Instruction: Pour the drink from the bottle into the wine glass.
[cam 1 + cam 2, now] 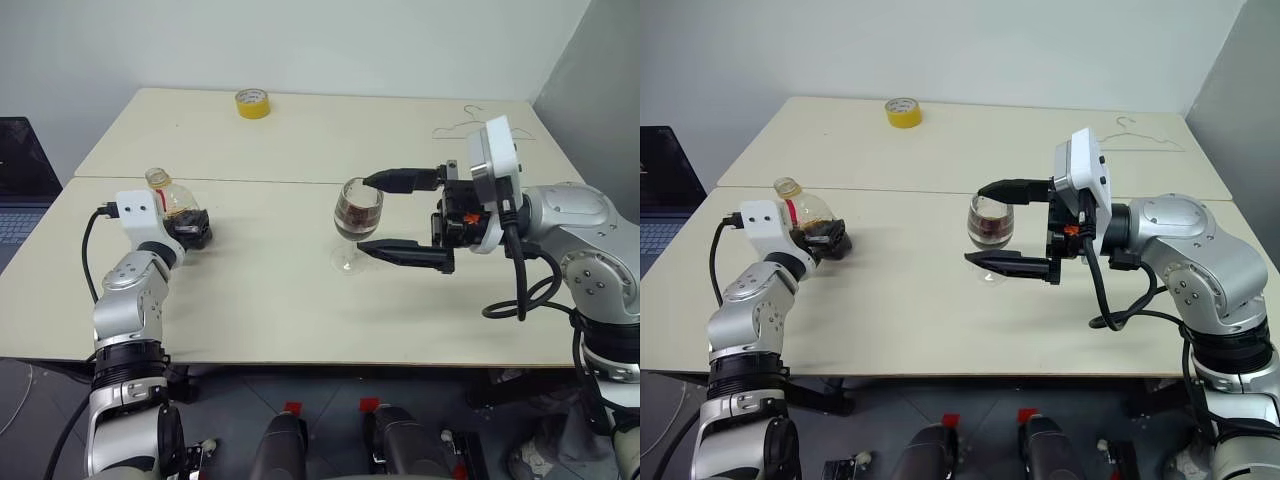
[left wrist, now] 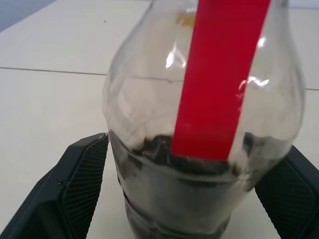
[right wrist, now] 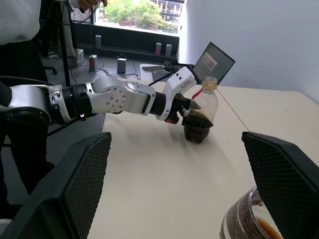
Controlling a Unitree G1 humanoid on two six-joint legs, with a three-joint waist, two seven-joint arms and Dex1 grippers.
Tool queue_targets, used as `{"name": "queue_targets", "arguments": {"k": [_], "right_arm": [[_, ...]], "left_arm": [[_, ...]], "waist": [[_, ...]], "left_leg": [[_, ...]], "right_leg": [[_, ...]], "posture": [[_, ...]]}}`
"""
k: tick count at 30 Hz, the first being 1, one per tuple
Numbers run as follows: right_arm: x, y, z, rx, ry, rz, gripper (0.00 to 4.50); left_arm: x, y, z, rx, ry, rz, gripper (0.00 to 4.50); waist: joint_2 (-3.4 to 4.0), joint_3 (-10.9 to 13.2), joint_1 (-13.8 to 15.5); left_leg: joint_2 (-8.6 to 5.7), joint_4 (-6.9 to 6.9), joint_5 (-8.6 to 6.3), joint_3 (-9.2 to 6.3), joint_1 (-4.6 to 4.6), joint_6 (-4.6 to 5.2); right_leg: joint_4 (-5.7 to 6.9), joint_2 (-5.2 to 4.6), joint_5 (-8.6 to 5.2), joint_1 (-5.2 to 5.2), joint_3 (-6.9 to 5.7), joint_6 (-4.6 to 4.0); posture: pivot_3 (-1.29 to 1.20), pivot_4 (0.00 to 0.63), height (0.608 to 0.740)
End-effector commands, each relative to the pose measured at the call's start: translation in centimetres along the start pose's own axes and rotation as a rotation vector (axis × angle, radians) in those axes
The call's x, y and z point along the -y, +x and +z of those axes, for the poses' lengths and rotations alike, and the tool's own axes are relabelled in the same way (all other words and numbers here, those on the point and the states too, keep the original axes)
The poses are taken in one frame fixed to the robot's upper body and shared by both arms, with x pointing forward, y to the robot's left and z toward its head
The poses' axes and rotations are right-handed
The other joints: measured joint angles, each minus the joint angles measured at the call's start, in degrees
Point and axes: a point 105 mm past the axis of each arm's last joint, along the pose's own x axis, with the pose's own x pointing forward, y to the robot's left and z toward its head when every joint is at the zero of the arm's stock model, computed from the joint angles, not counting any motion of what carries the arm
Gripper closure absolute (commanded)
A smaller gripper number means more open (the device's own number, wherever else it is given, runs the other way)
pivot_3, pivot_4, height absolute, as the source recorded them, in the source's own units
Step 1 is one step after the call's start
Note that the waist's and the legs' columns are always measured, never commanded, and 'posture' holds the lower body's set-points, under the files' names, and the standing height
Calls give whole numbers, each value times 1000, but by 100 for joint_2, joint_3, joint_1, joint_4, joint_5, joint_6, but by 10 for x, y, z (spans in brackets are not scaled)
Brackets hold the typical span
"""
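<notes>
Left jaws stand released on either side of the bottle [image 2: 204, 124], a gap visible at each pad; bottle rests upright on the counter [image 1: 270, 290], well to the left of the wine glass [image 1: 357, 215]. A good amount of the dark drink [image 2: 184, 169] still sits in the bottle. Right jaws also spread wide, one finger beyond the glass bowl, one nearer, not pinching it. Glass stands on its foot, bowl partly filled with dark liquid. We judge pouring done and the step in hand is letting go. To do it well, we draw each arm straight back along its jaws, without brushing bottle or glass stem. A yellow tape roll [image 1: 252, 102] lies far behind the glass.
</notes>
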Motion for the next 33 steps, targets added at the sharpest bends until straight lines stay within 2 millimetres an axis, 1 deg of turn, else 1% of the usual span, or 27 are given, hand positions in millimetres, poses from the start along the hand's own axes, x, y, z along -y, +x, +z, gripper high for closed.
{"name": "queue_targets", "arguments": {"k": [1, 5, 7, 10, 13, 15, 19, 24, 26, 29, 30, 31, 33], "right_arm": [[1, -2, 11, 13, -53, -2, 0], [2, -3, 11, 13, -54, 0, 0], [4, -5, 11, 7, -54, -3, 0], [6, -8, 10, -3, -55, -11, 0], [9, -11, 8, -13, -54, -19, 0], [10, -12, 7, -18, -53, -23, 0], [13, -15, 6, -24, -49, -32, 0], [19, -25, 3, -24, -36, -72, 0], [24, -31, 3, -11, -22, -104, 0], [33, -43, 0, 0, 4, -173, 0], [36, -49, -4, -7, 15, -203, 0], [40, -58, -9, -29, 23, -241, 0], [45, -76, -16, -77, 34, -301, 0]], "left_arm": [[-6, -4, 26, 98, 40, 22, 42], [1, -9, 37, 117, 80, -39, 42], [-1, -13, 42, 120, 101, -46, 42], [-3, -22, 56, 140, 115, -69, 42], [8, -34, 70, 134, 158, -194, 42], [12, -40, 78, 132, 190, -244, 42], [8, -47, 95, 143, 229, -266, 42], [0, -56, 115, 159, 314, -294, 42], [2, -62, 132, 201, 323, -327, 42], [7, -72, 149, 246, 300, -405, 42], [7, -75, 151, 250, 282, -437, 42], [7, -79, 148, 232, 275, -481, 42], [0, -90, 138, 170, 311, -550, 42]], "waist": [[0, 0, 0], [0, 0, -4], [0, 0, -6], [0, 0, -8], [0, 0, -16], [0, 0, -20], [0, 0, -22], [0, 0, -23], [0, 1, -22], [0, 1, -11], [0, 1, -11], [0, 1, -13], [2, 2, -22]], "left_leg": [[0, 0, 0, 1, 1, 0], [0, 0, 0, 1, 0, 0], [0, -3, 0, 2, 0, 0], [1, -4, 0, 2, 0, 0], [1, -4, 0, 2, 0, 0], [2, -4, 0, 2, 1, 0], [1, -5, 0, 3, 4, 0], [3, -8, 0, 5, 3, 0], [2, -10, 0, 8, 4, 0], [3, -9, 0, 7, 1, 0], [2, -9, 0, 6, 0, 0], [2, -9, 0, 9, 1, 0], [1, -13, -1, 15, 1, 0]], "right_leg": [[0, 0, 0, 0, 1, 0], [0, 1, 0, -1, 0, 0], [-1, 1, 0, -1, 1, -1], [-2, 0, -1, -1, 1, -1], [-3, 0, -1, -2, 1, -1], [-2, 1, -2, -2, 0, -1], [-2, 1, -3, -1, 1, -3], [-6, 2, -4, -4, 2, -4], [-6, 1, -5, -4, 3, -5], [-7, 1, -5, -5, 1, -6], [-9, 1, -5, -4, 0, -6], [-10, 0, -5, -4, 2, -5], [-13, -1, -5, -6, 7, -6]], "posture": [[0, 150, 740], [0, 150, 740], [0, 150, 740], [0, 150, 740], [0, 150, 740], [0, 150, 740], [0, 150, 740], [0, 150, 740], [0, 150, 740], [0, 150, 740], [0, 150, 740], [0, 150, 740], [0, 150, 740]]}}
